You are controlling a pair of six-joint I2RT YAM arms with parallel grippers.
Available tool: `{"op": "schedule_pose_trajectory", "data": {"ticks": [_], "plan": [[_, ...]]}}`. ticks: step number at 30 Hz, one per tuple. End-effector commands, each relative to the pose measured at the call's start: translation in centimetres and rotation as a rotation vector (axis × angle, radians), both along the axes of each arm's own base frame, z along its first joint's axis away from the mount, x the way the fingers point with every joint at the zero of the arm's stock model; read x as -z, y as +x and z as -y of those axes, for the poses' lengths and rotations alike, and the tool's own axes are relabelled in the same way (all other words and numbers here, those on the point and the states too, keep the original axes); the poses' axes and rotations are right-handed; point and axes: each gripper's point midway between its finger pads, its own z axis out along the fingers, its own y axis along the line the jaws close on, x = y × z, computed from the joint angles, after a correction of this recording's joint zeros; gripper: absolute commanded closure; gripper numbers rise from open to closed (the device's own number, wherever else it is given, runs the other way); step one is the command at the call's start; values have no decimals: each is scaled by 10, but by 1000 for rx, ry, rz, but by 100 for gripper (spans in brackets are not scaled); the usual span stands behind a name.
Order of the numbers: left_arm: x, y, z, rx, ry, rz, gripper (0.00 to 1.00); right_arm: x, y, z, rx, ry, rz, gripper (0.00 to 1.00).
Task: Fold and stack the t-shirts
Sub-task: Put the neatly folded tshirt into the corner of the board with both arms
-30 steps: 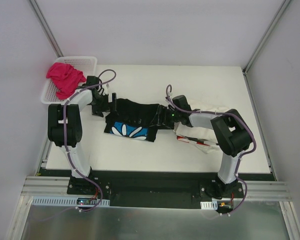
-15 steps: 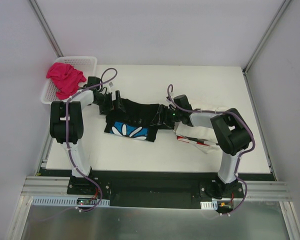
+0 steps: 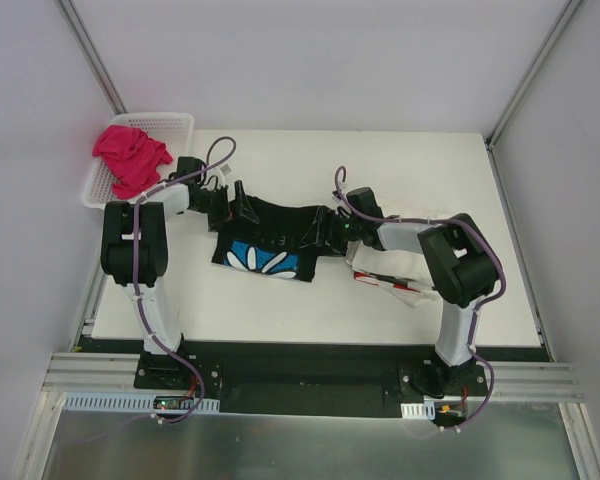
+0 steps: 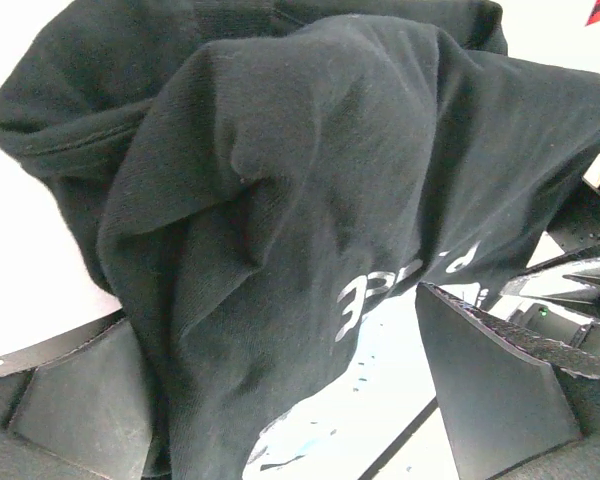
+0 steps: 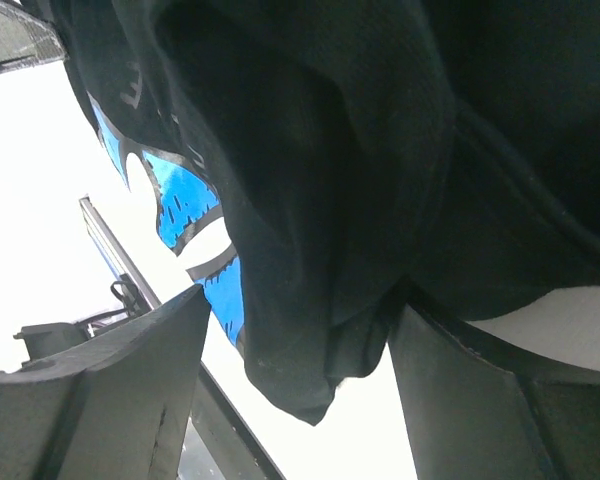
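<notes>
Top view: black cotton t-shirt with a white daisy on a blue patch (image 3: 265,240) mid-table on the white tabletop (image 3: 400,170). Bunched, daisy panel lying toward the near edge, far part rucked up between both arms. Left gripper (image 3: 242,208) at its left end, right gripper (image 3: 318,228) at its right end. Bright pink crumpled t-shirt (image 3: 130,155) sitting in the white plastic mesh basket (image 3: 175,120), far-left corner. Cream-white cloth tees (image 3: 415,290) in a folded stack under the right arm.

Left wrist view: left gripper (image 4: 275,315) spread fully wide, black cloth (image 4: 280,150) draped down between the fingers, not pinched. Nothing gripped.

Right wrist view: right gripper (image 5: 302,300) partly spread. Fold of black shirt (image 5: 330,150) hangs in the gap, close against 1 pad, clear of the other. No clamp seen.

Progress, as a judgement: well under way. Some shirts folded and stacked. Black one only being positioned. Pink one untouched, black and pink ones left to fold and stack.
</notes>
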Motion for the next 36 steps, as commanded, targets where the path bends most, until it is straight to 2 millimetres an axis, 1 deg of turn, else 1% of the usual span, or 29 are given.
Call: {"op": "schedule_pose_trajectory", "data": {"ticks": [1, 5, 7, 12, 15, 17, 18, 19, 21, 22, 23, 24, 25, 26, 30, 33, 36], "plan": [[2, -18, 25, 50, -68, -49, 2, 77, -25, 35, 50, -247, -133, 26], [1, -21, 32, 56, -83, -49, 2, 73, -24, 25, 37, -236, -120, 26], [0, -23, 34, 58, -86, -45, 2, 73, -25, 24, 33, -240, -122, 26], [-3, -23, 45, 76, -114, -27, 2, 72, -24, 17, 32, -236, -121, 27], [0, -27, 55, 90, -128, -29, 3, 71, -24, 13, 23, -229, -118, 32], [1, -29, 60, 96, -141, -34, 5, 71, -24, 11, 25, -225, -122, 42], [4, -34, 65, 107, -143, -41, 7, 71, -24, 11, 22, -217, -122, 47], [5, -34, 68, 113, -147, -33, 13, 71, -24, 10, 27, -215, -125, 58], [6, -40, 78, 136, -172, -48, 25, 71, -24, 9, 24, -207, -124, 72], [6, -41, 80, 141, -176, -51, 30, 70, -23, 8, 26, -203, -122, 88], [6, -42, 83, 152, -181, -53, 55, 69, -23, 8, 27, -202, -122, 94], [6, -42, 85, 156, -178, -49, 69, 69, -23, 8, 25, -202, -122, 99], [6, -42, 87, 159, -176, -46, 87, 69, -23, 8, 26, -201, -120, 99], [6, -42, 87, 155, -173, -51, 100, 69, -24, 8, 25, -202, -122, 99], [-3, -39, 87, 159, -174, -20, 100, 67, -23, 8, 27, -199, -114, 99], [-6, -37, 86, 158, -167, -3, 100, 64, -23, 8, 24, -196, -105, 99], [-13, -35, 87, 161, -170, 15, 100, 57, -20, 9, 25, -192, -82, 99]]}}
